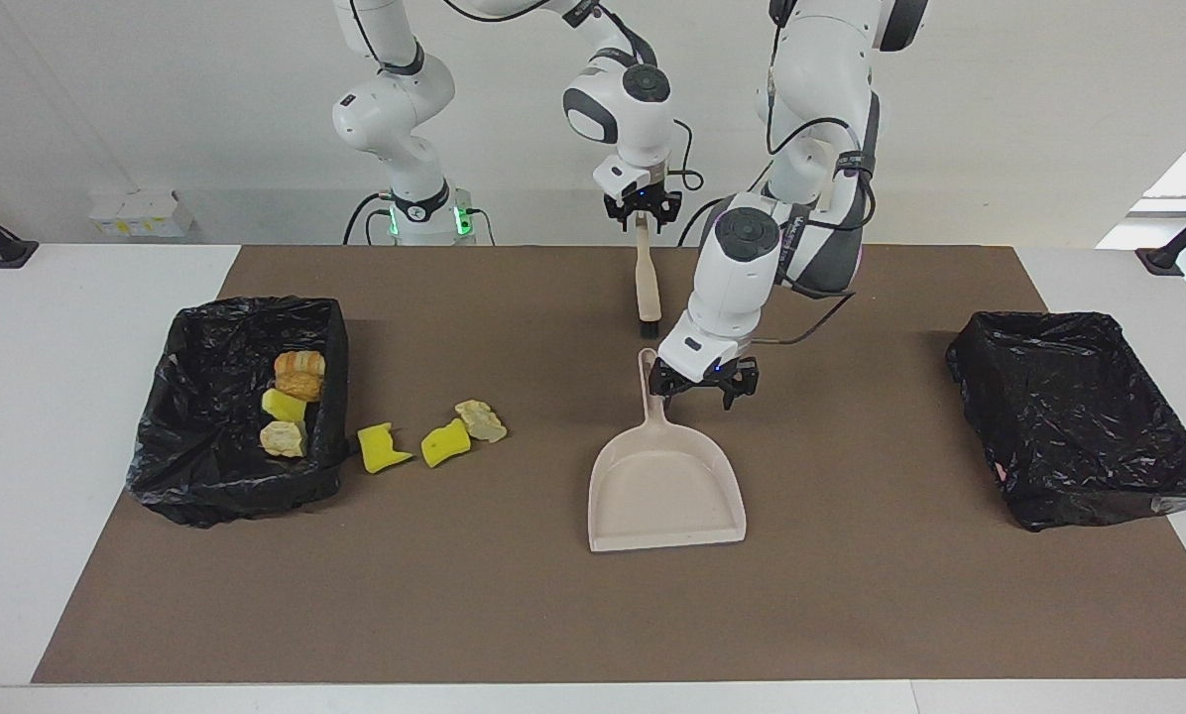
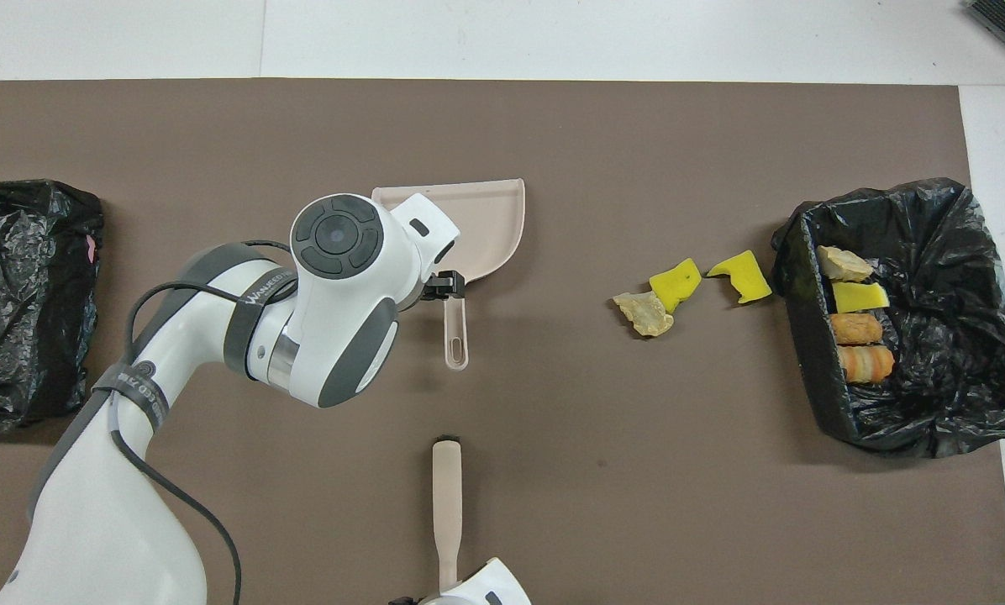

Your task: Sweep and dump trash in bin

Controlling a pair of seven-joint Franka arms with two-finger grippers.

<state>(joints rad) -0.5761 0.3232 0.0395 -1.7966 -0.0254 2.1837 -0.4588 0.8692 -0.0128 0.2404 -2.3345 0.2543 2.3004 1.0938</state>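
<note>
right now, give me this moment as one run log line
left gripper: open, at dustpan handle | right gripper: on brush handle | trash: three bits on mat, four in bin

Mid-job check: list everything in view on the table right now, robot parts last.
bins: 2, black-lined, one at the right arm's end, one at the left arm's end
binned trash: 4, one yellow, one beige, two orange-brown, in the right-end bin
loose trash: 3, two yellow, one beige, on the mat beside that bin
dustpan: 1, beige, mid-mat
brush: 1, beige, black bristles, nearer the robots than the dustpan
mat: 1, brown
left gripper: open, over the dustpan's handle
right gripper: at the brush's handle end
</note>
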